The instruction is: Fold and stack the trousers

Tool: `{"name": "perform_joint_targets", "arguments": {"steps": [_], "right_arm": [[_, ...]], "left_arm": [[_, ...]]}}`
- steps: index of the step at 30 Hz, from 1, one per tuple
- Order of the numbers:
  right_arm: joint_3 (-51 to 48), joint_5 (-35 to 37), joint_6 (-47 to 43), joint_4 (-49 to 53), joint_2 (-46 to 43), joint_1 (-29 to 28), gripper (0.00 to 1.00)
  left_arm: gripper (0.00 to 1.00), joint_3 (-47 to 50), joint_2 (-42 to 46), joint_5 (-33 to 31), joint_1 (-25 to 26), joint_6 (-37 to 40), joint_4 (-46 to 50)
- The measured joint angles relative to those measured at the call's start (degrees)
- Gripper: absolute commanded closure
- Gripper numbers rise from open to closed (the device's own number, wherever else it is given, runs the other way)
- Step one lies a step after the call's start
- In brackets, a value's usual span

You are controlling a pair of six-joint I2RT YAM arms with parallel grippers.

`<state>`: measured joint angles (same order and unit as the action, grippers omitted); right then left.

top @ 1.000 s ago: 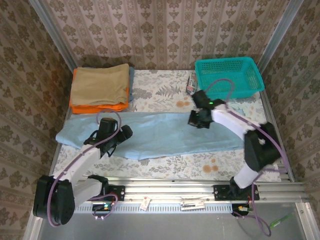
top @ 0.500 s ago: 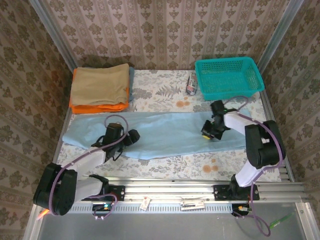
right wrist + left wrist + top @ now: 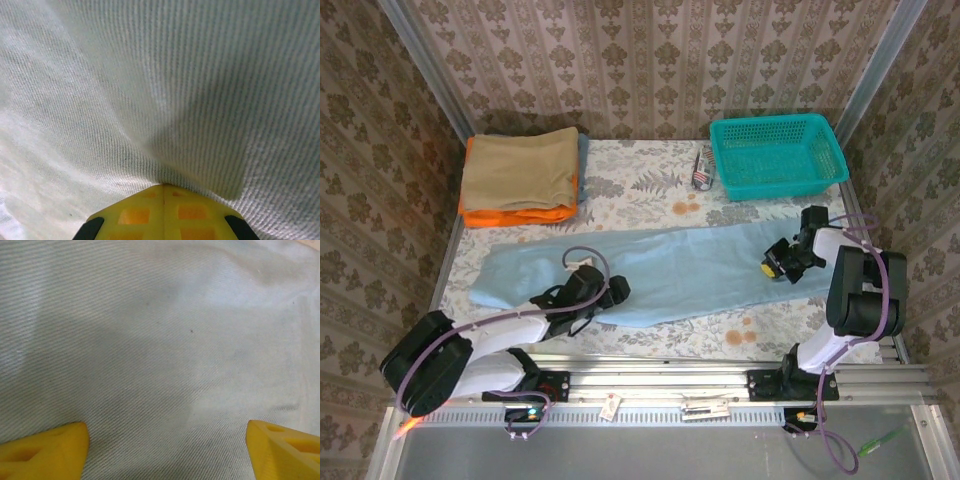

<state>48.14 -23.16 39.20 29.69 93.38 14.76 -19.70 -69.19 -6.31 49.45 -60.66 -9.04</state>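
Trousers (image 3: 690, 265) slid rightward, pinched in right hand (image 3: 772, 268); left hand (image 3: 165, 432) spread wide.

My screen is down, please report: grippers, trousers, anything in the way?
Left gripper open over trousers. Right gripper shut on trousers. Trousers flat, full length. Basket, folded clothes apart.

**Your arms: white links, black joints, yellow tips**

Your white-tubed, black-jointed left arm (image 3: 495, 325) and its twin right arm (image 3: 860, 290) each carry a looping purple cable (image 3: 582, 252). The black left gripper (image 3: 617, 291) and the right gripper (image 3: 770, 269) end in yellow plastic fingers (image 3: 163, 212) with square moulded recesses.
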Motion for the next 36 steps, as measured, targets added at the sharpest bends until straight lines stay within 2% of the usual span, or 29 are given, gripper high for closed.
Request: {"name": "perform_joint_targets", "arguments": {"steps": [5,7,10,13,16,19,21,23,26,30,33,36], "right_arm": [[0.57,1.57,-0.02,0.90,-2.32,-0.11,0.98],[2.25,3.15,-0.28,2.29,-4.63,-4.11,0.97],[7.04,5.99,-0.63,3.63,-7.32,-14.73,0.97],[12.68,7.93,-0.59,3.67,-7.08,-27.02,0.97],[19.10,8.48,-0.55,3.78,-2.27,-36.85,0.99],[26.53,8.74,-0.48,3.80,6.25,-42.71,0.99],[31.32,8.87,-0.61,4.00,12.37,-44.89,1.00],[35.34,9.03,-0.92,4.63,17.57,-45.83,1.00],[39.60,9.66,-1.53,5.68,23.37,-45.88,1.00],[42.42,11.65,-2.34,7.23,28.35,-45.20,1.00],[44.89,11.98,-3.34,8.90,31.06,-44.41,0.99],[47.12,12.55,-4.59,9.46,32.26,-43.78,0.99]], "left_arm": [[0.16,-3.08,-3.50,-0.90,5.09,-1.09,-0.07],[0.14,-4.55,-2.99,0.09,5.22,-0.70,3.23],[0.09,-6.73,1.64,0.92,3.19,1.51,10.78],[0.07,-9.22,10.14,1.09,-2.69,4.70,17.84],[0.09,-10.73,19.23,1.84,-13.60,8.20,23.08],[0.09,-10.73,25.03,5.22,-28.15,11.74,27.63],[0.09,-10.73,25.92,8.41,-36.48,13.75,29.75],[0.10,-10.73,25.00,11.82,-42.16,15.30,31.34],[0.10,-10.71,21.44,16.50,-46.16,16.57,31.85],[0.11,-10.62,15.39,21.38,-46.56,16.76,29.14],[0.13,-9.22,10.62,22.64,-47.30,16.55,24.02],[0.13,-4.90,7.82,22.93,-51.63,16.15,18.97]]}}
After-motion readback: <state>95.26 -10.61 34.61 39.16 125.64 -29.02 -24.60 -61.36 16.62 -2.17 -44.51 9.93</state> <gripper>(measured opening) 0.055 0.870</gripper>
